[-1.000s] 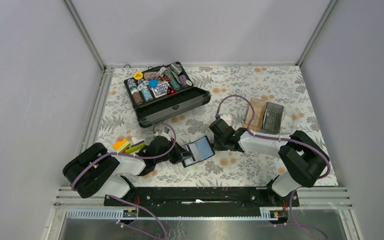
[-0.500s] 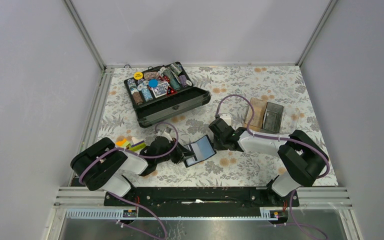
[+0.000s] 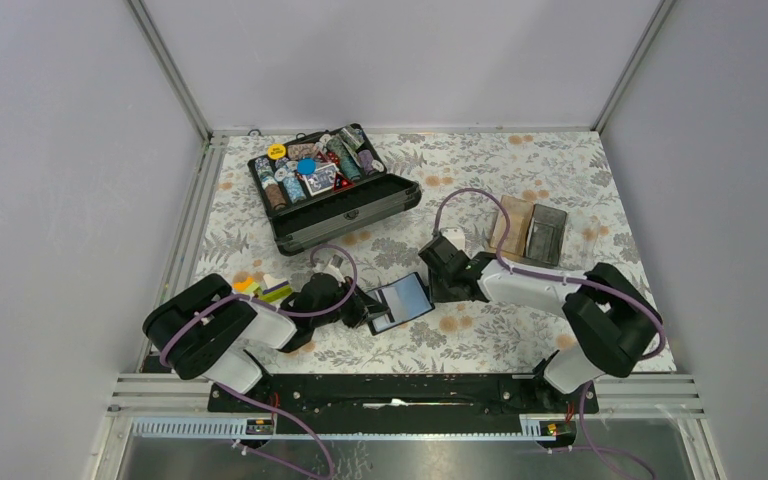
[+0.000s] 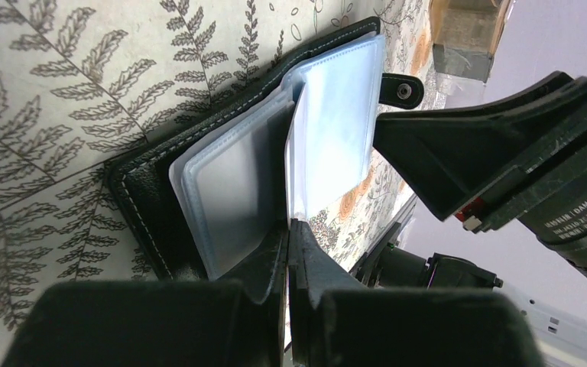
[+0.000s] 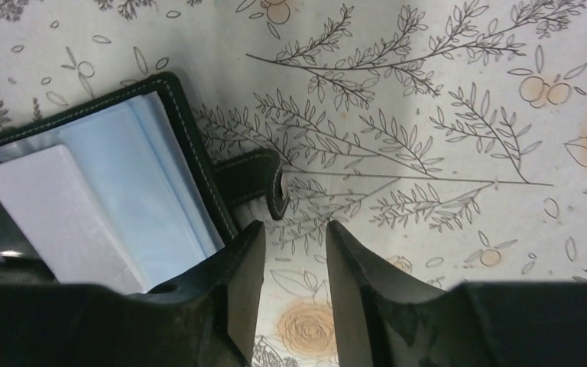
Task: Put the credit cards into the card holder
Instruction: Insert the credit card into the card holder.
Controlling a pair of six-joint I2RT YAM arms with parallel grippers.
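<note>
The black card holder [image 3: 400, 300] lies open on the floral table between both arms, its pale blue-grey sleeves [image 4: 229, 176] facing up. My left gripper [image 3: 365, 310] is shut on the edge of one upright clear sleeve [image 4: 298, 138], its jaws [image 4: 289, 225] pressed together on it. Just right of the holder's edge [image 5: 191, 153], my right gripper [image 5: 294, 229] is open and holds nothing. The holder's snap strap [image 5: 264, 180] lies just past its tips. Yellow-orange, white and green credit cards [image 3: 258, 290] are stacked by the left arm.
An open black chip case [image 3: 335, 195] full of chips stands at the back left. At the right, a tan flat piece [image 3: 513, 225] lies beside a dark clear tray [image 3: 547, 235]. Metal rails border the table's left and near edges.
My right gripper has opened and let go of the card holder's right edge. The left arm shifted slightly at first and keeps its grip on the sleeve.
</note>
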